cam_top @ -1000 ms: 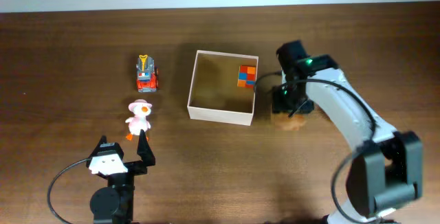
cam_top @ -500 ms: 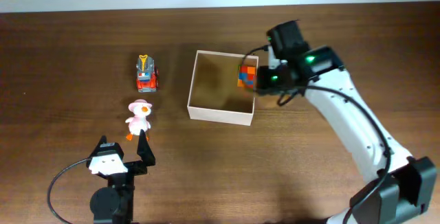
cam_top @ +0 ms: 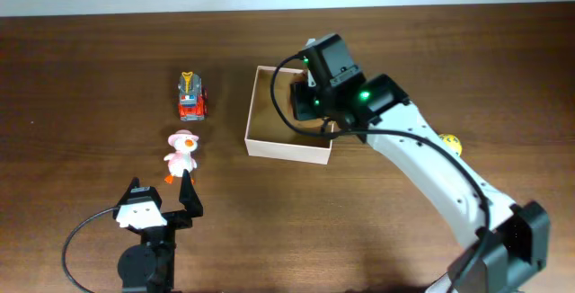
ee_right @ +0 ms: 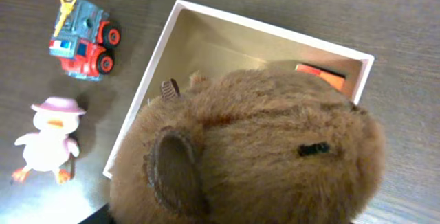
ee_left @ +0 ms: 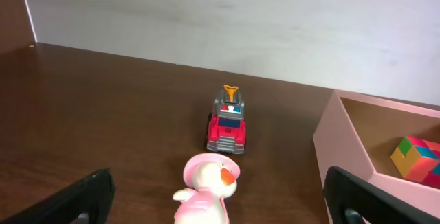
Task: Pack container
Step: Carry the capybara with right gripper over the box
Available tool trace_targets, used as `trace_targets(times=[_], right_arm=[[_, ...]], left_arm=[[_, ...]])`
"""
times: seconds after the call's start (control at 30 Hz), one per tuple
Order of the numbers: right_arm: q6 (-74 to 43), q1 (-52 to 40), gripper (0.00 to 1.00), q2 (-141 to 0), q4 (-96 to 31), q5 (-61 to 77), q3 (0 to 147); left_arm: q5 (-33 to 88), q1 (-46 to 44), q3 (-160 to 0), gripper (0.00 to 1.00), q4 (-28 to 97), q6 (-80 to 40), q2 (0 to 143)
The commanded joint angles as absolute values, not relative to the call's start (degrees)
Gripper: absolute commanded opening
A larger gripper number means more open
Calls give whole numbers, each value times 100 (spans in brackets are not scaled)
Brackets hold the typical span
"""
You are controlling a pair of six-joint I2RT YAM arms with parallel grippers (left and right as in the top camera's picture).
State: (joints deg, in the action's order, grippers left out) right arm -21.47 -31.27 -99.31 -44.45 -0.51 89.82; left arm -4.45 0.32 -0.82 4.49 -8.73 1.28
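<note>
The container (cam_top: 287,149) sits flat on the counter (cam_top: 90,50) near its middle, with its open top facing up. A block of coloured squares (ee_left: 416,157) lies inside, against the wall on the right arm's side. The right arm (cam_top: 431,176) reaches over that same side, so its wrist covers part of the container's inside in the overhead view. A brown plush toy (ee_right: 254,148) hangs just under the wrist camera, above the container and clear of its floor. The right jaws grip it, though the fur hides them. A small yellow thing (cam_top: 450,142) lies on the counter just beside the right arm, apart from the container.

To the left of the container and apart from it stands a red toy truck (cam_top: 190,96). A white duck in a pink hat (cam_top: 182,156) lies on its back nearer the left arm (cam_top: 144,257). The left jaws are spread wide and hold nothing, with the duck just ahead of them.
</note>
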Motion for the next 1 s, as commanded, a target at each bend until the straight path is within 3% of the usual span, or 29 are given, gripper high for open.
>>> trace_targets(times=[0.0, 0.97], right_arm=[[-2366, -3199, 53, -10280, -4351, -215, 9091], [-2950, -3197, 54, -11004, -4303, -631, 8892]], left_arm=[[-381, 45, -54, 99, 440, -784, 99], [-384, 45, -54, 99, 440, -784, 99]])
